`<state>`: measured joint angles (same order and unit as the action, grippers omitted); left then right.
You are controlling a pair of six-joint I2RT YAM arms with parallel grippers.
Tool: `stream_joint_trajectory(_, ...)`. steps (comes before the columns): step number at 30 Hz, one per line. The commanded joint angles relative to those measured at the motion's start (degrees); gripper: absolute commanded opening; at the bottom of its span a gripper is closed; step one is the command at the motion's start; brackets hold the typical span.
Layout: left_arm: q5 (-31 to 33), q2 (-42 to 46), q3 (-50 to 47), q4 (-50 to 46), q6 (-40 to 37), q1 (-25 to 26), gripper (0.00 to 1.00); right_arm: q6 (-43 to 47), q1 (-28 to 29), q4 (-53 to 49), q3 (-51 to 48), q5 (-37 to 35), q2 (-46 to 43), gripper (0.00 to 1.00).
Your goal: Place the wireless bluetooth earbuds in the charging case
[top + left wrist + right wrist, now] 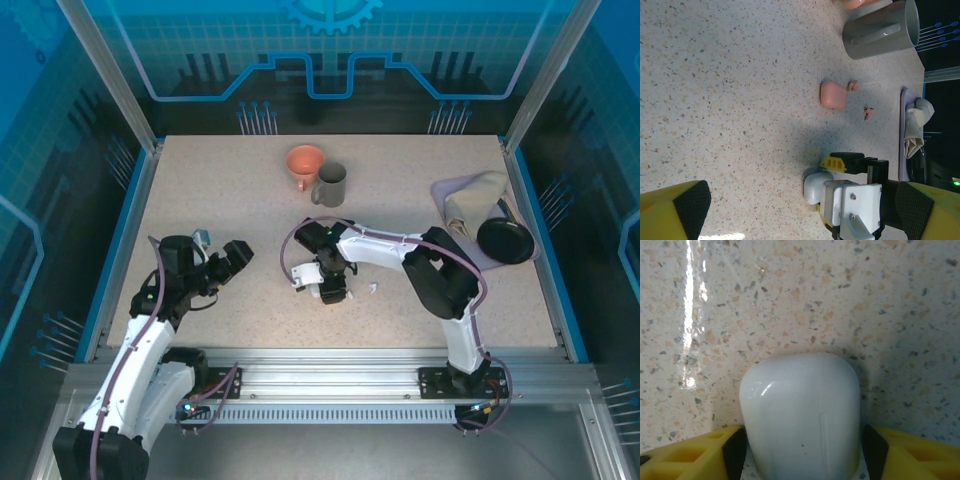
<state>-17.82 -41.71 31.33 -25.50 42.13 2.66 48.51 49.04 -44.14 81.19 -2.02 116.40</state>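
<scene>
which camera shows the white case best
Right wrist: the white case sits large, flanked by the right claw. Left wrist shows part of it beside that claw; the top view, just a small white patch.

A beige speckled surface [230, 200] takes up the middle of the cell, edged by a thin blue rim [121, 250] along its left and right sides. Silver aluminium posts [107, 75] rise slanting from the far corners, and a ribbed aluminium rail [330, 362] runs along the near edge. Behind and to both sides stand blue translucent panels [330, 45] printed with a grid, circuit lines and a gear. Light from above leaves a bright streak [690, 315] on the surface
</scene>
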Motion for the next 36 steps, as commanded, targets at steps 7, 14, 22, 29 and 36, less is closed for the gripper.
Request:
stream_joint_trajectory(7,0.1,0.2,0.9,-1.5,0.9,0.3,0.99,-0.6,1.1,-0.1,1.1,0.0,2.8,0.58)
stream_joint_trajectory(14,-0.4,0.3,1.1,-1.4,0.9,0.3,0.99,-1.2,1.1,0.5,0.3,0.8,2.5,0.50)
stream_joint_trajectory(22,-0.6,0.1,1.2,-1.8,1.1,0.4,0.99,-2.2,0.5,1.0,0.7,2.4,1.8,0.42)
stream_joint_trajectory(29,-1.9,-0.8,1.4,-1.4,1.1,0.4,0.99,-3.3,-1.2,3.1,-0.6,4.0,-1.9,0.39)
stream_joint_trajectory(36,-5.8,-3.6,0.4,3.5,2.2,0.5,0.99,-3.6,-2.5,5.4,-3.4,4.5,-6.3,0.37)
